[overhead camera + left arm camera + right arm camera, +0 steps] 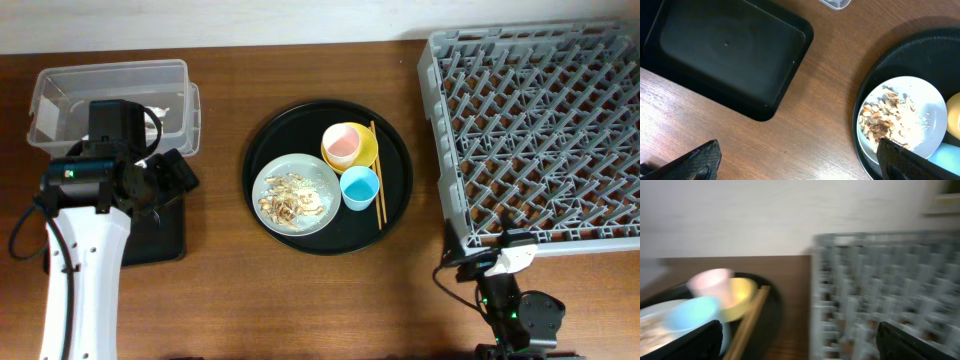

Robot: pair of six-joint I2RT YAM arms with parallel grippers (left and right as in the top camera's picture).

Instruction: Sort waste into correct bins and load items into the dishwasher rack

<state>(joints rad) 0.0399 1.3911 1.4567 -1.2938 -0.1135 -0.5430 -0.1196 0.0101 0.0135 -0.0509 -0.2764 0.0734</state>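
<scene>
The pale plate (295, 193) with beige food scraps (290, 205) lies on the round black tray (395, 210). With it are the yellow bowl (366, 150) holding the pink cup (342, 142), the blue cup (359, 187) and the chopsticks (377, 175). My left gripper (178, 172) is open and empty, between the shallow black tray (165, 240) and the plate. In the left wrist view the gripper (800, 162) hangs over bare wood, with the black tray (725, 50) up left and the plate (920, 107) right. My right gripper (800, 345) is open and empty. The grey rack (535, 130) stands at right.
The clear box (110, 95) stands at the back left, partly hidden by my left arm, with something white inside. My right arm (510, 300) is at the front edge, just before the rack's near left corner. The right wrist view is blurred and shows the cups (712, 282) and rack (885, 290).
</scene>
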